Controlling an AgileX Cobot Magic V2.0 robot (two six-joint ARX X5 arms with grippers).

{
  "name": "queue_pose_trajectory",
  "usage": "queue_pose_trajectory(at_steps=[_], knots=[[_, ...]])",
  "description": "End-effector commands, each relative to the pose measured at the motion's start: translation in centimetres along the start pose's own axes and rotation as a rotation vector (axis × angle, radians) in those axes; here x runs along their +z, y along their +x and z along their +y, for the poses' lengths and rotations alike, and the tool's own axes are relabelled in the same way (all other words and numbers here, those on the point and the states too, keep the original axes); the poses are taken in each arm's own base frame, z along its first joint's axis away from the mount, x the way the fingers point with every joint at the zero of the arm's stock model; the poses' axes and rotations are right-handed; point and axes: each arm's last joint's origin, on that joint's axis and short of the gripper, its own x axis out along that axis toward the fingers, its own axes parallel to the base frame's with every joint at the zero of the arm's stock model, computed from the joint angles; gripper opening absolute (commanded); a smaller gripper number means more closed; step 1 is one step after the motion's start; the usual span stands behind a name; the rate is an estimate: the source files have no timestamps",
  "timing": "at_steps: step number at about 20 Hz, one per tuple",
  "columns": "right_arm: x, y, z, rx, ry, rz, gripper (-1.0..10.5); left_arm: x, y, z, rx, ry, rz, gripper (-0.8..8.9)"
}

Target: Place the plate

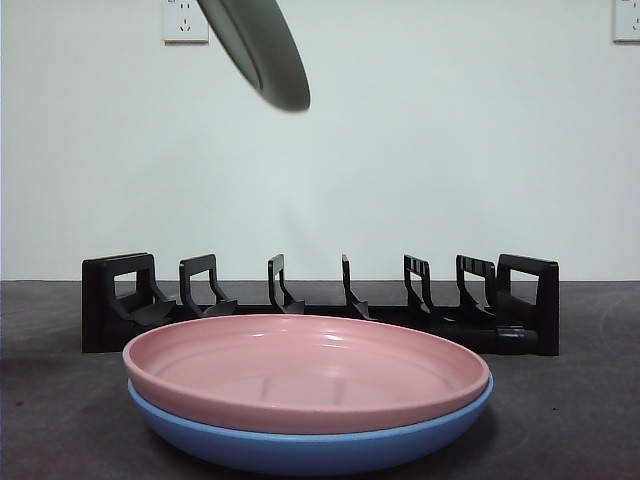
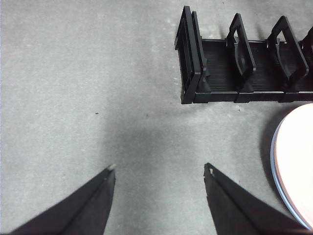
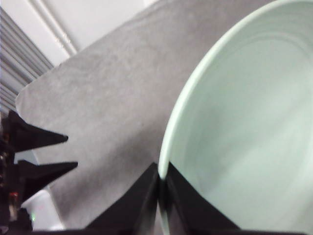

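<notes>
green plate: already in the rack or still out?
Out. The green plate hangs tilted high above the rack, gripped at its rim by the right tool. Every rack slot visible stands empty.

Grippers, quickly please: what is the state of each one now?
Left gripper: open, holding nothing, above the table near the black rack.
Right gripper: closed on the rim of the green plate, held up in the air.

Left gripper (image 2: pixel 159 169) hangs spread over bare surface (image 2: pixel 73 88), nothing between its jaws. Ahead stands the black rack (image 2: pixel 234 73), slots all empty; pink plate (image 2: pixel 298 161) stacked on blue plate (image 1: pixel 310 450) sits just beside, blocking that side.
</notes>
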Motion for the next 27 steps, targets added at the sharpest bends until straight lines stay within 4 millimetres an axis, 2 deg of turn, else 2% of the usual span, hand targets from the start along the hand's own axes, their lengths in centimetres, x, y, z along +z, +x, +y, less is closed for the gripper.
queue_pose_trajectory(at_steps=[1, 4, 7, 10, 13, 17, 21, 24, 27], knots=[[0.8, -1.3, 1.7, 0.035, -0.063, -0.092, 0.1, 0.4, -0.3, 0.0, 0.001, 0.009, -0.021, 2.9], [0.5, -2.4, 2.9, 0.052, -0.097, -0.137, 0.1, 0.4, -0.3, 0.0, 0.001, 0.009, -0.021, 2.9], [-1.4, -2.4, 3.4, 0.063, -0.119, -0.167, 0.1, 0.4, -0.3, 0.0, 0.001, 0.009, -0.021, 2.9], [-5.1, -2.0, 3.4, 0.056, -0.127, -0.163, 0.1, 0.4, -0.3, 0.0, 0.001, 0.009, -0.021, 2.9], [-9.7, -2.1, 3.8, 0.02, -0.144, -0.136, 0.1, 0.5, -0.3, 0.0, 0.001, 0.009, -0.022, 2.9], [-15.9, -3.1, 4.6, -0.044, -0.184, -0.071, 0.1, 0.6, -0.3, -0.1, -0.001, 0.008, -0.036, 2.9], [-21.4, -3.6, 5.2, -0.015, -0.221, 0.056, 0.1, 0.7, -0.3, -0.1, -0.002, 0.005, -0.045, 2.9], [-24.1, -3.4, 6.4, -0.022, -0.342, 0.235, 0.1, 0.7, -0.3, -0.1, -0.002, 0.005, -0.045, 2.9], [-25.7, -3.3, 8.1, -0.06, -0.575, 0.319, 0.1, 0.7, -0.3, -0.1, -0.002, 0.006, -0.045, 2.9]])
